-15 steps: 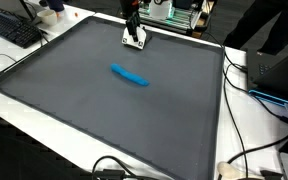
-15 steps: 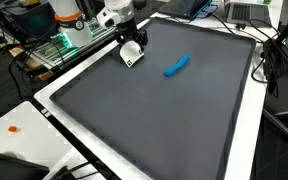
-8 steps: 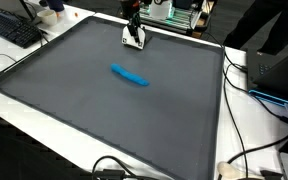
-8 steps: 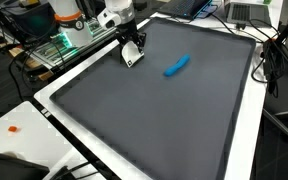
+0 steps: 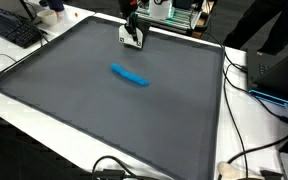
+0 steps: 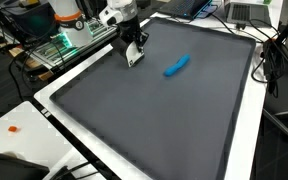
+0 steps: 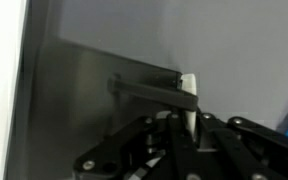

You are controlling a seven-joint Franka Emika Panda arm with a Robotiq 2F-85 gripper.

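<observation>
One black claw (image 7: 188, 110), fingers nearly together, holding nothing; small thin white flat piece (image 7: 188, 82) is part of claw. Claw sits at far side of big dark grey mat (image 5: 84, 110) in an exterior view, low over it; touching mat or not, cannot tell. Long blue thing (image 5: 130, 76) lies in middle of mat, nearer, well apart from claw. Grip looks thin. Best hold tight, move slow, lift straight up, no tilt, so piece does not slip.

Bright even light, faint shadows — wrist view dim, blurred
</observation>
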